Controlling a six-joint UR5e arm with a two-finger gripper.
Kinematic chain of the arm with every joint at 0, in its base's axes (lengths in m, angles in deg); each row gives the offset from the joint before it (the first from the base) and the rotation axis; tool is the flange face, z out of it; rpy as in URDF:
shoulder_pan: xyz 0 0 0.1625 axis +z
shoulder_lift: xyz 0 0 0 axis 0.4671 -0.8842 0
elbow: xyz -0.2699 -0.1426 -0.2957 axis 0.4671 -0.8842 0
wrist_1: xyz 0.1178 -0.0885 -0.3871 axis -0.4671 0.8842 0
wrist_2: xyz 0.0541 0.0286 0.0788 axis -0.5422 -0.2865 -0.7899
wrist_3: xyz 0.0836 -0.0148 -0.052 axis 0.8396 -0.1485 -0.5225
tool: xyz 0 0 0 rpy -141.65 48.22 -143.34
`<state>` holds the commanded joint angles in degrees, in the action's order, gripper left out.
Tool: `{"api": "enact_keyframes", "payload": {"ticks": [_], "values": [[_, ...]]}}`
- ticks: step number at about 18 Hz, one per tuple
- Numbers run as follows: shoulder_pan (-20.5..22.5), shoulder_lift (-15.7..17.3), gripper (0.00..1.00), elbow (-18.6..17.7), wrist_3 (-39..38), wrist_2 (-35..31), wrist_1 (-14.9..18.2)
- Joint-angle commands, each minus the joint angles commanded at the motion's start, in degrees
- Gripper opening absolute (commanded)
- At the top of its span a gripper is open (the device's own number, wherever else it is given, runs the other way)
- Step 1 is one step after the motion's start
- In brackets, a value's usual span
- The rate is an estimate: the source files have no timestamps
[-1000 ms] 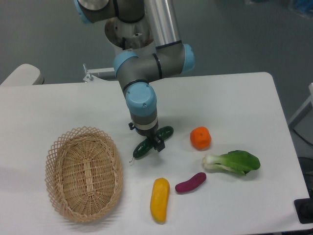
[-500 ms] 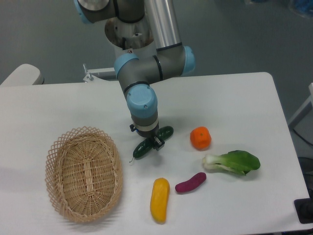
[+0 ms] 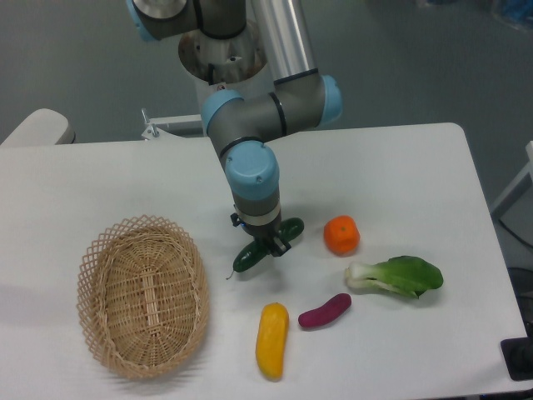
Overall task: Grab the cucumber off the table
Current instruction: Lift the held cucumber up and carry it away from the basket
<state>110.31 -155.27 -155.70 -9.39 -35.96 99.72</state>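
The cucumber [image 3: 246,257], slim and dark green, lies slantwise in the middle of the white table [image 3: 400,167], its thin stem tip pointing down-left. My gripper [image 3: 269,243] points straight down over its middle and is shut on it, one dark finger on each side. The wrist hides the middle of the cucumber, and both ends stick out. Whether it has left the tabletop I cannot tell.
A woven wicker basket [image 3: 141,296] stands at the left. An orange [image 3: 341,235] sits just right of the gripper. A bok choy [image 3: 398,277] lies further right, and a purple piece [image 3: 325,311] and a yellow vegetable [image 3: 272,339] lie in front.
The arm has shifted a little to the right, and the cucumber has moved along with the gripper, closer to the orange.
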Motion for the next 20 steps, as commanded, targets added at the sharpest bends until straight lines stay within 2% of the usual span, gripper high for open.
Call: {"api": "enact_keyframes", "payload": {"ticks": [2, 5, 7, 9, 11, 18, 20], "values": [[1.1, 0.4, 0.06, 4.7, 3.0, 0.1, 4.4], [3.7, -0.2, 0.07, 12.2, 4.6, 0.7, 8.0], [6.5, -0.6, 0.07, 16.0, 6.3, 1.6, 11.7], [9.0, -1.3, 0.07, 19.0, 11.4, 2.2, 13.4], [12.0, -1.3, 0.07, 20.3, 15.8, 3.9, 14.4], [21.0, -0.6, 0.07, 20.8, 30.6, 6.9, 17.0], [22.0, -0.5, 0.07, 20.8, 32.2, 7.6, 17.1]]}}
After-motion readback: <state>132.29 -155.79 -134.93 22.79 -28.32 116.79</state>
